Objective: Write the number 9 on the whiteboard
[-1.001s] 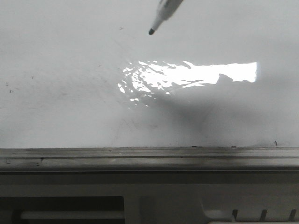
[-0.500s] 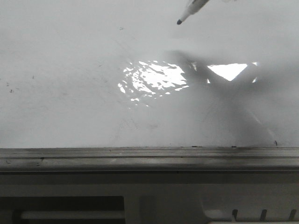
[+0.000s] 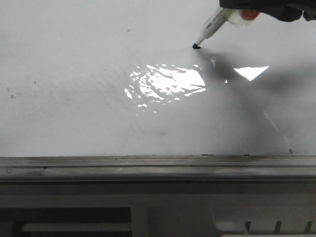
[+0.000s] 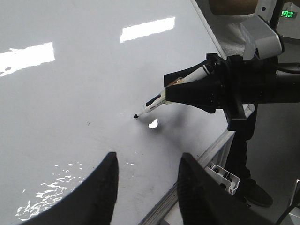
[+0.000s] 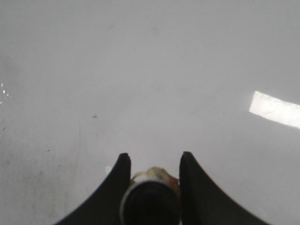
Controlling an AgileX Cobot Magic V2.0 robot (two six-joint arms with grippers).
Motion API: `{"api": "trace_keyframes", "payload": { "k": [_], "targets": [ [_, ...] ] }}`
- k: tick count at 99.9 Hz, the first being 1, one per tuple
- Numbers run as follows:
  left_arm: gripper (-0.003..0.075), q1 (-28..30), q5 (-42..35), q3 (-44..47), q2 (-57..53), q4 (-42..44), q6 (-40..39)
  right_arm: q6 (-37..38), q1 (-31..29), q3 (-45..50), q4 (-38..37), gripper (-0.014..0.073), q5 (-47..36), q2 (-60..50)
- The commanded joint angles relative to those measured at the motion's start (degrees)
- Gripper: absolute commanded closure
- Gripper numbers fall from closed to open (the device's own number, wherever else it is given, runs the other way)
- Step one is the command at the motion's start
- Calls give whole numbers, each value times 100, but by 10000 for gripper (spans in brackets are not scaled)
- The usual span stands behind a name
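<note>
The marker (image 3: 212, 28) is a slim, light, stiff plastic pen w/ a dark felt tip; judged easy to carry, but the smooth round barrel could twist or slide in the grip if pressed hard. Best hold is mid-barrel, well back from the tip, which is about where it's pinched now.

The right gripper (image 5: 151, 180) has its two black fingers closed on the marker barrel; in the right wrist view the barrel end sits snug between them. From the left wrist view the pen sticks out ahead of that gripper (image 4: 185, 89), angled down, w/ its tip at or just touching the whiteboard (image 3: 74, 108); can't tell for sure if contact is made, though tip and its shadow meet in the front view.

The left gripper (image 4: 147, 176) is spread apart, holding nothing, hovering above the board, well apart from the pen tip, which lies ahead of its fingers.

The whiteboard is glossy, hard, slick; judged low friction, so light, steady pressure should be enough. Its grey edge rail (image 3: 148, 165) runs along one side. No stroke of the number 9 is visible on the board yet, only faint smudges and specks.
</note>
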Motion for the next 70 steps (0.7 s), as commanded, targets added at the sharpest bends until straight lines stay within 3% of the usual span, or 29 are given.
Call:
{"api": "trace_keyframes", "payload": {
  "k": [1, 14, 32, 70],
  "targets": [
    [459, 16, -181, -171, 21, -277, -48, -92, -26, -211, 47, 638, 18, 159],
    [459, 16, -181, -171, 21, -263, -48, -92, -26, -498, 47, 638, 1021, 217],
    [459, 16, -181, -171, 21, -263, -48, -92, -140, -515, 47, 638, 1688, 66],
    [459, 16, -181, -171, 21, -249, -48, -92, -777, -996, -29, 638, 2057, -197]
  ]
}}
